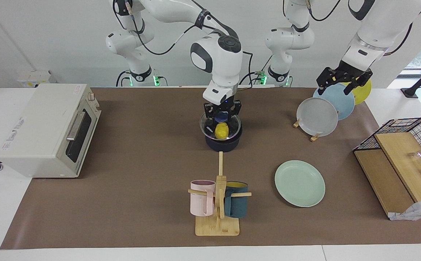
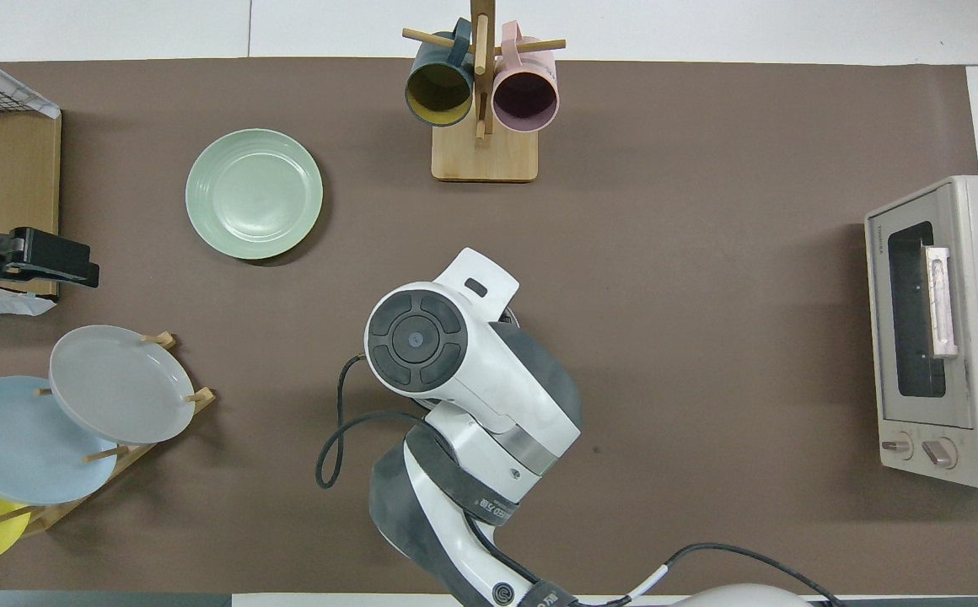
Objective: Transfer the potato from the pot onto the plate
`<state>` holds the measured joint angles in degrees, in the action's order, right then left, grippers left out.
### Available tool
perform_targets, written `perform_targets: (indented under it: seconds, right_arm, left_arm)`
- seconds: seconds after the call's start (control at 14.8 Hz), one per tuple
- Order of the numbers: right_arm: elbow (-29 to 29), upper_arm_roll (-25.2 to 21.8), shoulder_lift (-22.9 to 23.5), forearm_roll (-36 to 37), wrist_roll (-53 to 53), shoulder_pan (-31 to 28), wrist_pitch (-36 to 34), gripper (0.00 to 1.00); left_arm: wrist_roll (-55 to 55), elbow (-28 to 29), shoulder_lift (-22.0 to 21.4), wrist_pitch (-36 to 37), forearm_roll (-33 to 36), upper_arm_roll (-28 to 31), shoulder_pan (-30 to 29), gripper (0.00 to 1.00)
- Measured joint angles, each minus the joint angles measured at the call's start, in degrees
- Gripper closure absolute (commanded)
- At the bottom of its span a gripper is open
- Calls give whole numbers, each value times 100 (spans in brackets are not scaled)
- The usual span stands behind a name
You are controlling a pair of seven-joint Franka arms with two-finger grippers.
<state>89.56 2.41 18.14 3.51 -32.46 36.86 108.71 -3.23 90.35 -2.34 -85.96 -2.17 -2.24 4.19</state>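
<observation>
Jaws of the right gripper (image 1: 221, 127) are closed on the lid of the pot (image 1: 222, 143), and the potato sits below it in the pot, near the middle of the table (image 1: 141, 163). From overhead the right arm covers both pot and potato. The plate (image 1: 299, 183) lies bare on the table, farther from the robots and toward the left arm's end. The left gripper (image 1: 344, 79) waits with its jaws wide apart, holding nothing, over the plate rack (image 1: 316, 116).
</observation>
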Motion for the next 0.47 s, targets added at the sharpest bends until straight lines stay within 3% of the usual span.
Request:
perform_targets:
  seconds: [0.2,0.47]
  right_arm:
    - [-14,-15,-151,-19,988,-752,-365,68]
    - [305,-39,-201,-30,2788,-1983,-494,68]
  left_arm:
    - [-598,55,-1,-40,-44,-42,356,0]
    - [-2628,765,-6,-961,-57,-121,1788,0]
